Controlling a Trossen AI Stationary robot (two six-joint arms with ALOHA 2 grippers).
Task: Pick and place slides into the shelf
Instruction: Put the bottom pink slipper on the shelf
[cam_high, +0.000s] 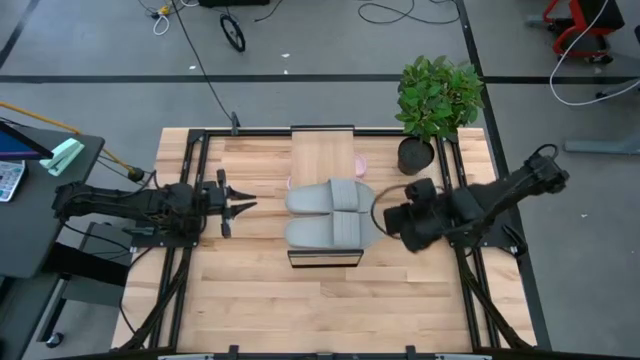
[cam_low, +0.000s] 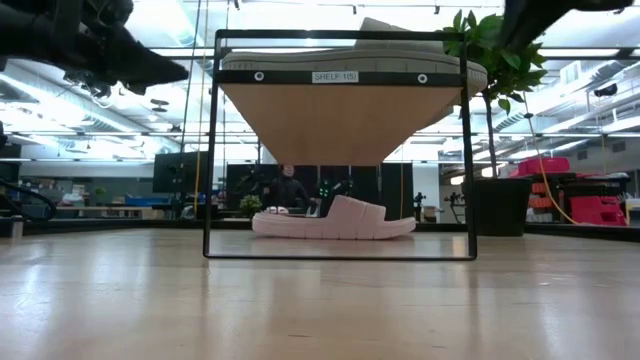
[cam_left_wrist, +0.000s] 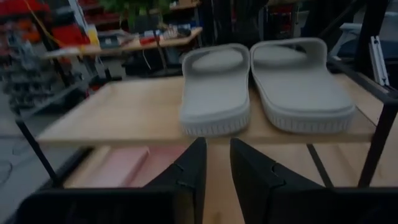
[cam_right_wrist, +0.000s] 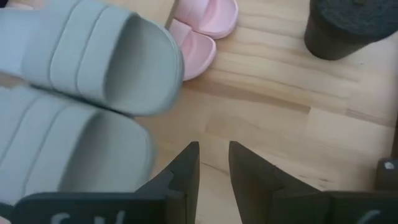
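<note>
The shelf (cam_high: 322, 150) stands mid-table, its light plank top on a dark frame (cam_low: 212, 150). Two grey slides (cam_high: 328, 197) (cam_high: 330, 232) lie side by side, soles down, on the near half of the plank; they also show in the left wrist view (cam_left_wrist: 214, 87) (cam_left_wrist: 298, 81). Two pink slides (cam_low: 335, 218) lie on the tabletop under the shelf, their ends poking out at its far right side (cam_right_wrist: 205, 18). My left gripper (cam_high: 250, 206) hovers left of the shelf, part open and empty. My right gripper (cam_high: 385, 222) hovers just right of the grey slides, part open and empty (cam_right_wrist: 213, 162).
A potted plant (cam_high: 435, 95) in a dark pot (cam_right_wrist: 348, 25) stands at the table's far right, close behind my right arm. Dark rails run along the left and right table edges. Bare tabletop lies between the shelf and the near edge.
</note>
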